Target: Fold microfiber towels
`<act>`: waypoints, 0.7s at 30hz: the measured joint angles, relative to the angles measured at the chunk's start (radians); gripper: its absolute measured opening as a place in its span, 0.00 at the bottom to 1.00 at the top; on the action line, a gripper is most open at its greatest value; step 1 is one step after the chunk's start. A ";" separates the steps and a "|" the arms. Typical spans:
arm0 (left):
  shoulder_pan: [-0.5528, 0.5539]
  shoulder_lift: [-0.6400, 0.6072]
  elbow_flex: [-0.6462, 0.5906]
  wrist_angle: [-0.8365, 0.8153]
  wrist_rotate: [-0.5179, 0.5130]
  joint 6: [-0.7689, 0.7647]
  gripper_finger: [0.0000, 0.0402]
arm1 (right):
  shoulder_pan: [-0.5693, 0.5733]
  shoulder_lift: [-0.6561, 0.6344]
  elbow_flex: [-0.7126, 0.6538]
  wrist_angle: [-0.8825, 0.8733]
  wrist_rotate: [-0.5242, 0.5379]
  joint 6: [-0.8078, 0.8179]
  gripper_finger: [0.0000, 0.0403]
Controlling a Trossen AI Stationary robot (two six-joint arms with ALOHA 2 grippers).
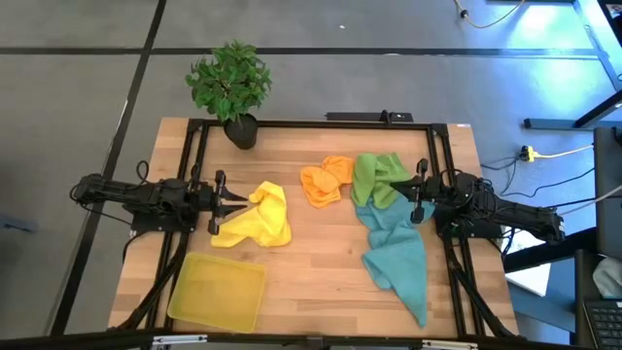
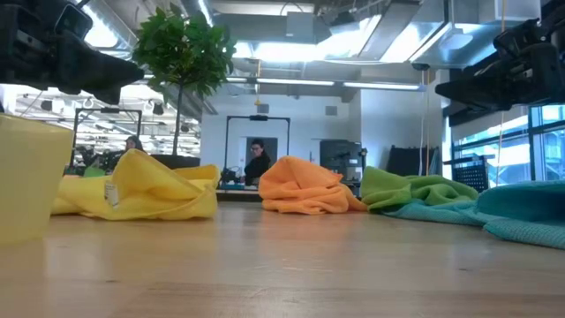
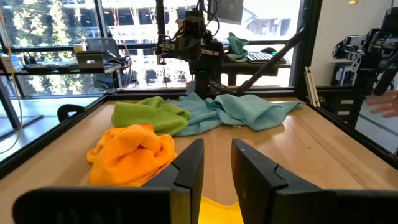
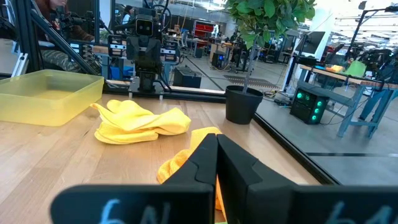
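Crumpled microfiber towels lie on the wooden table. A yellow towel (image 1: 260, 219) is left of centre. An orange one (image 1: 324, 182) lies in the middle, with a green one (image 1: 377, 177) to its right. The green one rests partly on teal-blue cloth (image 1: 398, 253) that stretches toward the near right corner. My left gripper (image 3: 217, 149) stands open and level above the table, just left of the yellow towel, with nothing between its fingers. My right gripper (image 4: 216, 140) is shut and level at the right side, over the edge of the green and teal-blue heap.
A yellow plastic tray (image 1: 219, 290) stands at the near left corner. A potted plant (image 1: 233, 87) stands at the far edge, left of centre. A black frame (image 1: 321, 124) runs around the table. People show in the room beyond.
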 joint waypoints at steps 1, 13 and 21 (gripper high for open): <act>0.000 0.000 0.000 0.000 0.000 0.000 0.18 | 0.000 0.000 0.000 0.000 0.000 0.000 0.03; 0.000 0.000 0.000 0.000 0.000 0.000 0.18 | 0.000 0.000 0.000 0.023 0.000 -0.019 0.03; 0.000 0.000 0.000 0.000 0.000 0.000 0.18 | 0.000 0.000 0.000 0.135 -0.036 0.044 0.03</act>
